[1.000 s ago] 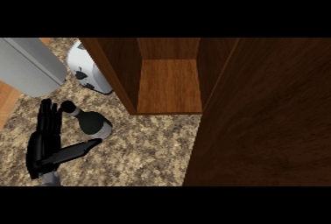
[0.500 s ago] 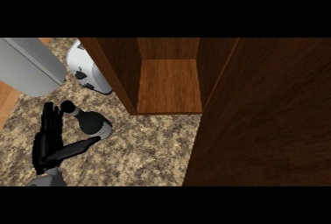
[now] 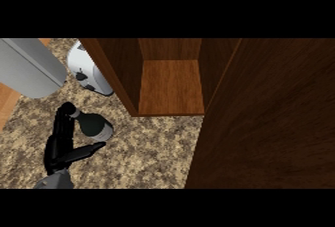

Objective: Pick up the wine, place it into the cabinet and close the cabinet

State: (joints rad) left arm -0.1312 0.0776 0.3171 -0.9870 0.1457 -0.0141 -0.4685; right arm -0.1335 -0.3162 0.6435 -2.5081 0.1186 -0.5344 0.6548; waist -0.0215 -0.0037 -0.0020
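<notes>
The wine bottle (image 3: 95, 125), dark with a pale neck, stands on the speckled counter (image 3: 144, 150) left of the cabinet. My left hand (image 3: 59, 144) is beside it on its left, fingers straight along the bottle's side and thumb stretched out under its base, not curled round it. The wooden cabinet (image 3: 171, 86) stands open, its inner shelf bare. Its door (image 3: 268, 119) swings out toward me and fills the right side of the view. My right hand does not show.
A white toaster-like appliance (image 3: 88, 71) sits behind the bottle, against the cabinet's left wall. A large grey rounded object (image 3: 29, 66) lies at the upper left. The counter's wooden edge (image 3: 6, 106) shows at far left.
My left hand has moved a little to the right, closer to the bottle. Bottle and cabinet door have stayed put.
</notes>
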